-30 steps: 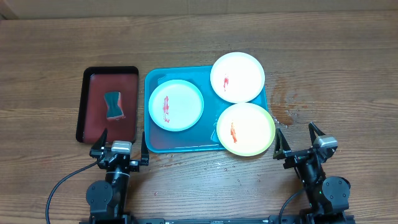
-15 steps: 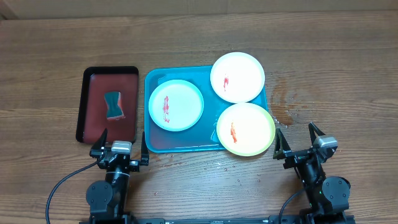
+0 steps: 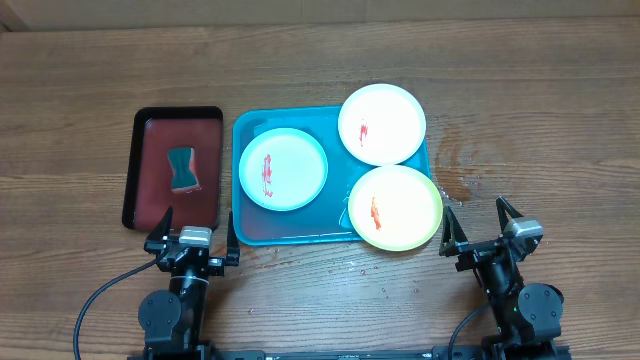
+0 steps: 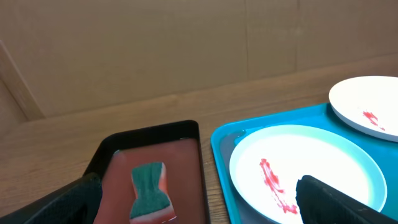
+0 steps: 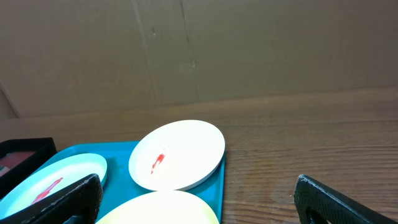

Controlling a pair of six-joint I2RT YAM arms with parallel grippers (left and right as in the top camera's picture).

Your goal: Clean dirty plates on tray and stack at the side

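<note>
Three plates lie on the turquoise tray (image 3: 290,225). The light blue plate (image 3: 283,168) is at its left, the white plate (image 3: 381,123) at the back right, the yellow-green plate (image 3: 395,207) at the front right; each has a red smear. In the left wrist view the blue plate (image 4: 305,171) and white plate (image 4: 367,112) show; in the right wrist view the white plate (image 5: 177,154), blue plate (image 5: 53,180) and yellow-green plate (image 5: 165,208). My left gripper (image 3: 193,228) and right gripper (image 3: 482,222) rest open and empty at the table's front edge.
A black tray with a dark red inside (image 3: 150,135) stands left of the turquoise tray and holds a teal-and-red sponge (image 3: 182,168), also in the left wrist view (image 4: 149,193). Bare wooden table (image 3: 530,120) lies to the right of the trays.
</note>
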